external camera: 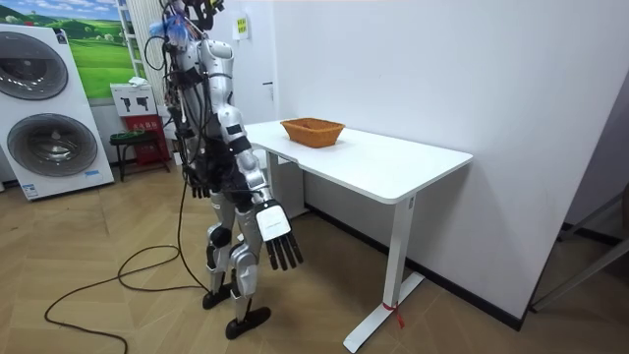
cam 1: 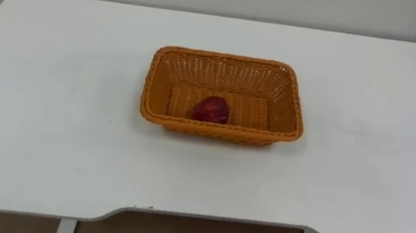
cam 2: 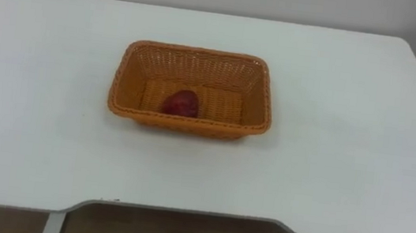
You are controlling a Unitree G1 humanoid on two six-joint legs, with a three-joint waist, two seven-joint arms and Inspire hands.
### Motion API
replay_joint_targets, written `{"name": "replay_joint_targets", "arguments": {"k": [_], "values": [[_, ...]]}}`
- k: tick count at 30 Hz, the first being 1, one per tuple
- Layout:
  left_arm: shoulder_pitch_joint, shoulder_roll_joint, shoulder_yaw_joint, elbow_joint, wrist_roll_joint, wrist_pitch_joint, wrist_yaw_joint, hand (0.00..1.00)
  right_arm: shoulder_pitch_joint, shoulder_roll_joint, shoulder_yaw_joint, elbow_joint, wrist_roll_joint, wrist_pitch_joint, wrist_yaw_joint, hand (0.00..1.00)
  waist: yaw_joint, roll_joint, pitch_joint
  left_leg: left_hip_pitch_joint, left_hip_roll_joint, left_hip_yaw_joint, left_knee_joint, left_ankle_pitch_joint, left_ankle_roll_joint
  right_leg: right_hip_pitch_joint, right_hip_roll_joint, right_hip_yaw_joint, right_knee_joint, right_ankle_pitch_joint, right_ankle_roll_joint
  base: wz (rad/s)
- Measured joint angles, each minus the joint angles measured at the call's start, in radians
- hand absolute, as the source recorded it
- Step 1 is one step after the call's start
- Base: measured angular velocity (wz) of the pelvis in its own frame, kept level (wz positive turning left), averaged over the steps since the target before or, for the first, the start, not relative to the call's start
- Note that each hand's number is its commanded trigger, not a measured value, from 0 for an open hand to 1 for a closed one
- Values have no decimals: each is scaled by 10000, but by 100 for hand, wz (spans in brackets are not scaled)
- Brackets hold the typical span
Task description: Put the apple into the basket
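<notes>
Apple (cam 1: 211, 110) lies in the wicker basket (cam 1: 151, 82) on the table (cam 1: 49, 113), near its front wall. Right hand (external camera: 278, 236) and left hand (external camera: 200, 180) hang low, fingers straight and empty. A reaching hand may catch the rim and drag the basket, or the apple may roll away.

The table (cam 1: 49, 113) and basket (cam 1: 221, 130) are seen closely from above in both eye views, and distantly sideways in the room view.

Bright, even light — faint shadow rims the basket (cam 1: 230, 132).
</notes>
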Motion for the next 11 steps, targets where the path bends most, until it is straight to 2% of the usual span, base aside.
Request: {"name": "replay_joint_targets", "arguments": {"k": [2,5,8,11], "values": [[-49,-23,-164,36,-7,-2,28,0,-86,186,534,45,-703,24,409,0,112,93,-22,-16,11,-9,2,0,-1,74,13,-50,-29,12,-8,5],[-150,-31,-410,210,-36,-4,104,0,-255,359,1135,70,-1558,79,839,0,162,220,5,63,32,1,-29,-4,-6,149,24,-89,-52,15,-12,0],[-382,-35,-575,356,-32,-7,165,0,-373,433,1408,64,-1995,73,1087,0,290,347,107,52,30,-7,-63,-4,-6,145,20,-119,-72,16,-13,0],[-397,-35,-577,407,-23,12,170,0,-359,464,1616,65,-2186,78,1291,0,318,408,101,50,26,-36,-111,-5,-7,148,19,-147,-80,15,-13,0]]}}
